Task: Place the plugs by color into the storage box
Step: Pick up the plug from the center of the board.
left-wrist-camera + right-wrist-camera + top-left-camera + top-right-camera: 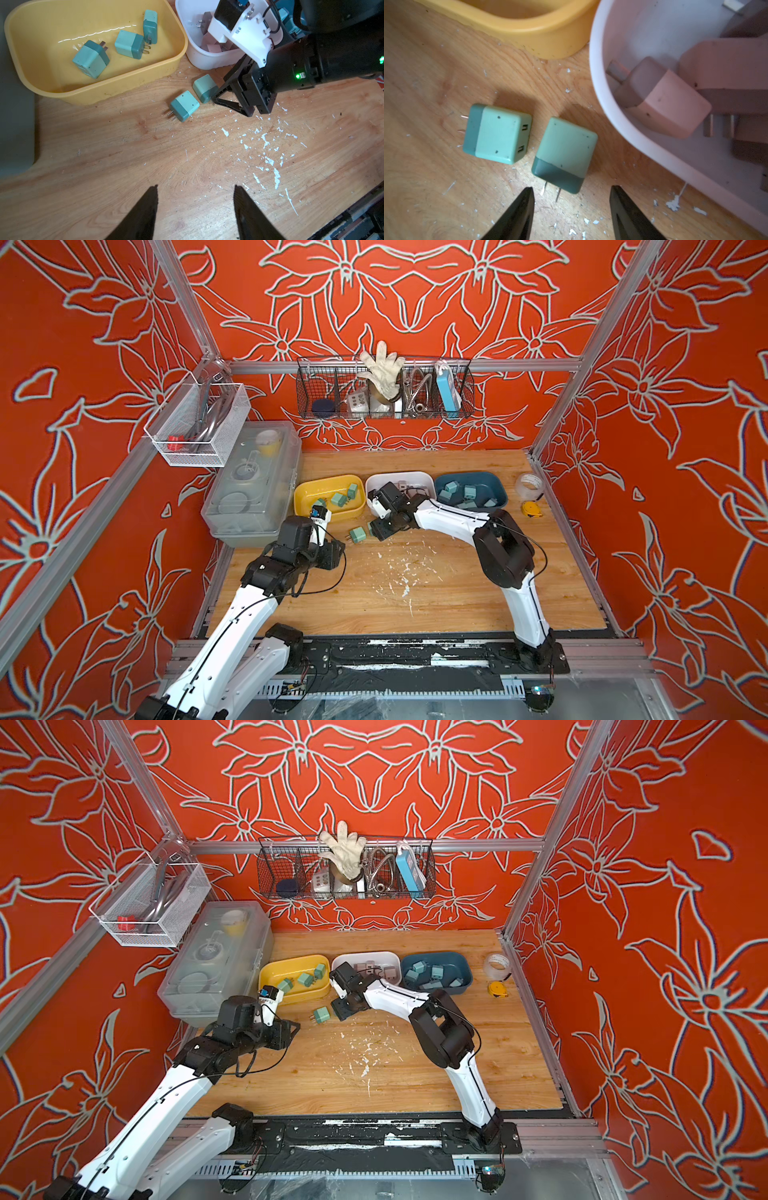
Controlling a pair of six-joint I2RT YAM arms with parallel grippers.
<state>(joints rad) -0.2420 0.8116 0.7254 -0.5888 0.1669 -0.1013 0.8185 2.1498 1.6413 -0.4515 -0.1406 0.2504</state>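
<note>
Mint-green plugs [564,154]: two lie side by side on the wooden table [104,155], just outside the yellow bin [124,87] and white bin [593,62]. Right arm [449,518] reaches forward and down; right gripper [572,187] spread, empty, tips at one plug's prongs. Left gripper [195,186] spread, empty, above bare wood.

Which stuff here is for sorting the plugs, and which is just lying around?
For the job: loose green plugs, yellow bin, white bin, blue bin.
Just lying about: tape roll, tape measure, clear lidded box, glove, wire basket.
</note>
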